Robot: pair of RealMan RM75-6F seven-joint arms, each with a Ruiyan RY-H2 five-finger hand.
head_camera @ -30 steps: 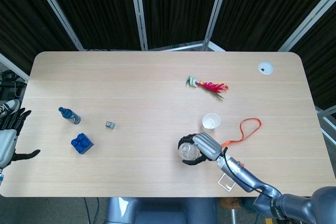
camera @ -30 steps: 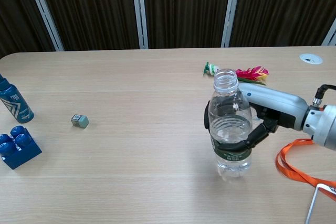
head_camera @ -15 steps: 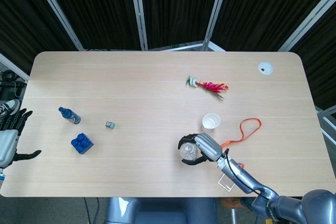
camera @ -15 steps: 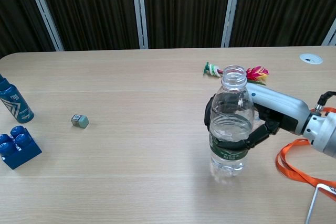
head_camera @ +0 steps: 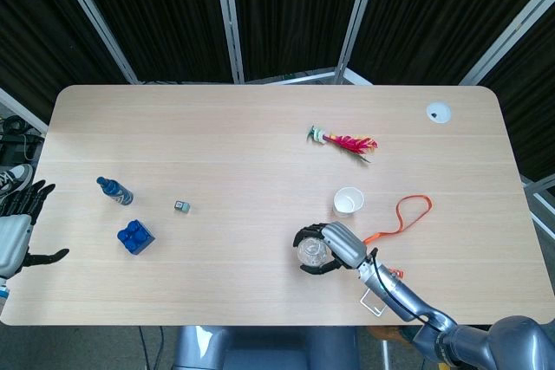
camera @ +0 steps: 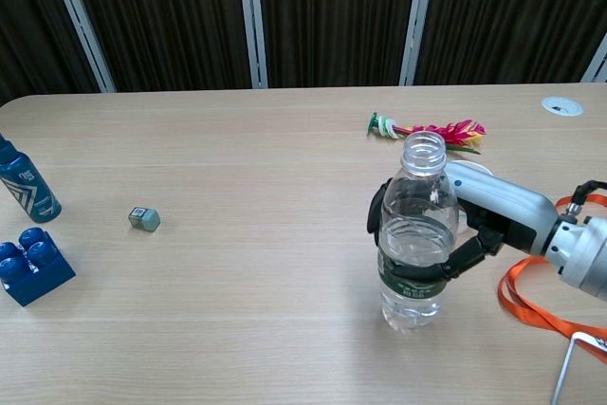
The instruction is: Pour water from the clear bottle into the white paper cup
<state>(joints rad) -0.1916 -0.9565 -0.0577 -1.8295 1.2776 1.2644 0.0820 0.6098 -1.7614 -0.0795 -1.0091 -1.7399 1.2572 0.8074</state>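
The clear bottle (head_camera: 310, 251) (camera: 412, 234) stands upright with no cap and is partly filled with water. My right hand (head_camera: 336, 244) (camera: 479, 223) grips it round the middle, fingers wrapped over its green label. Whether its base touches the table is unclear. The white paper cup (head_camera: 348, 202) stands upright a short way behind and to the right of the bottle; in the chest view it is hidden behind the hand and bottle. My left hand (head_camera: 19, 230) hangs over the table's left edge, fingers spread and holding nothing.
An orange lanyard (head_camera: 408, 214) (camera: 542, 303) lies right of the cup, and a wire frame (head_camera: 375, 299) lies under my right forearm. A feathered toy (head_camera: 345, 140) (camera: 432, 130) lies further back. On the left are a blue bottle (head_camera: 114, 191) (camera: 24, 183), a blue brick (head_camera: 136, 237) (camera: 28, 268) and a grey cube (head_camera: 181, 206) (camera: 144, 220).
My right hand has lowered the bottle slightly, still upright. The left hand has not moved.
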